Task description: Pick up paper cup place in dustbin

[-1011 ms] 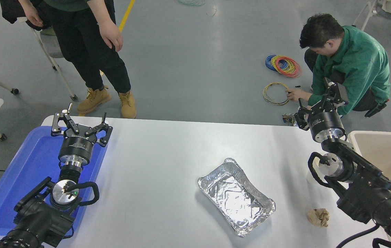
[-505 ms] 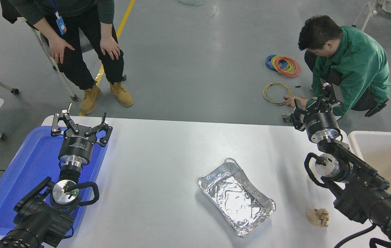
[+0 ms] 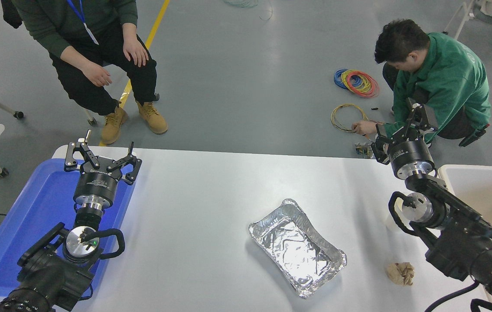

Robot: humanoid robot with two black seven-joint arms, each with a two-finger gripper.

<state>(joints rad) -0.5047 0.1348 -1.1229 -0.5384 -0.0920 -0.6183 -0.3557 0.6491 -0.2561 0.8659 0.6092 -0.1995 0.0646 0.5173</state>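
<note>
A white cup shows partly behind the right arm on the table [image 3: 211, 182]. The right gripper [image 3: 402, 132] hangs at the far edge beside the bin [image 3: 445, 172], fingers apart and empty (the bin's inside is mostly cut off). The left gripper [image 3: 100, 158] is parked over the blue tray [image 3: 33, 208], fingers spread.

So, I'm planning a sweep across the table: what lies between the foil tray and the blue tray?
In the head view, only bare white table lies between the foil tray and the blue tray.
</note>
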